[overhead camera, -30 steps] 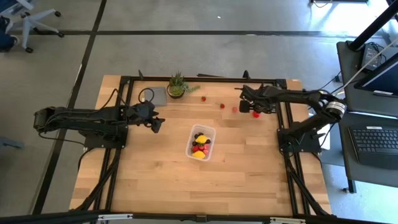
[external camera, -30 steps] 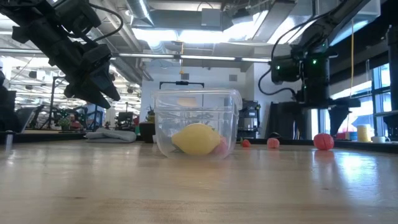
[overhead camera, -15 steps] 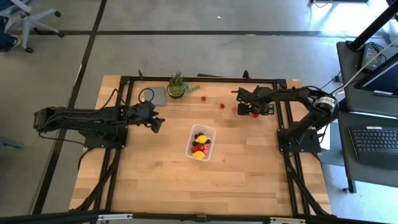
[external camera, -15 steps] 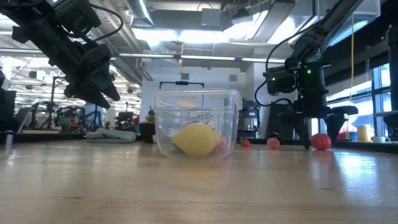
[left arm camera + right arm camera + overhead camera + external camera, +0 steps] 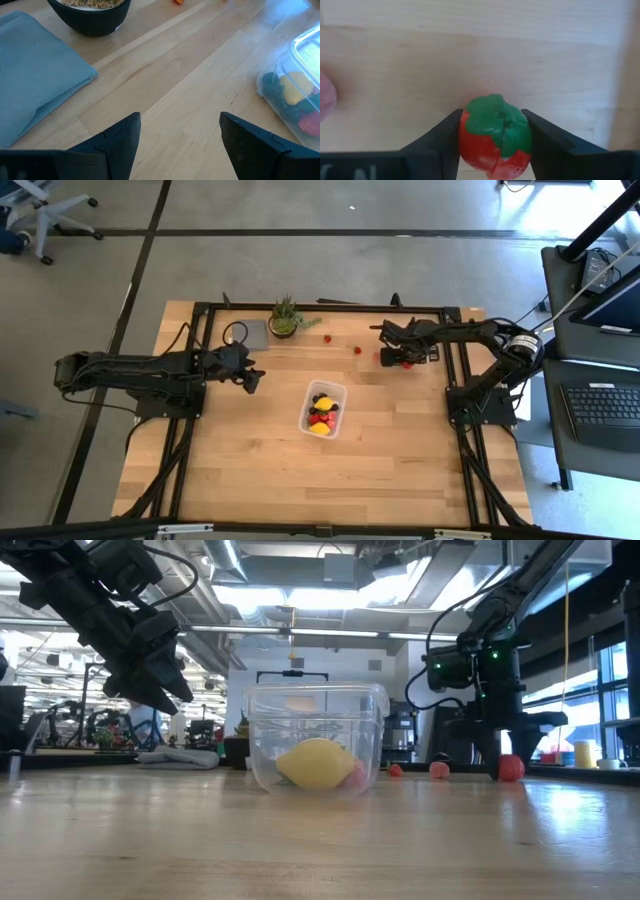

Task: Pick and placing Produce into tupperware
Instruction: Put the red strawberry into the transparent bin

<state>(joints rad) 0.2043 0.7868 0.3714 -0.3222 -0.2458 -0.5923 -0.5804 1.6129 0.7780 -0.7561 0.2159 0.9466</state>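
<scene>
Pale wooden boards make up the table [image 5: 260,460], with grey floor around it. Near its middle stands the clear tupperware [image 5: 323,410], already holding a yellow lemon [image 5: 315,762] with red and dark pieces. Toward the far right edge, the right gripper [image 5: 392,359] is down at the table, its fingers [image 5: 440,135] pressed against both sides of a red strawberry [image 5: 495,135] with a green cap. Three more red or pink pieces [image 5: 357,350] lie loose to its left. The left gripper [image 5: 253,380] hovers left of the tupperware, fingers [image 5: 122,137] parted and holding nothing, near a grey cloth [image 5: 35,75] and a potted plant [image 5: 285,318].
</scene>
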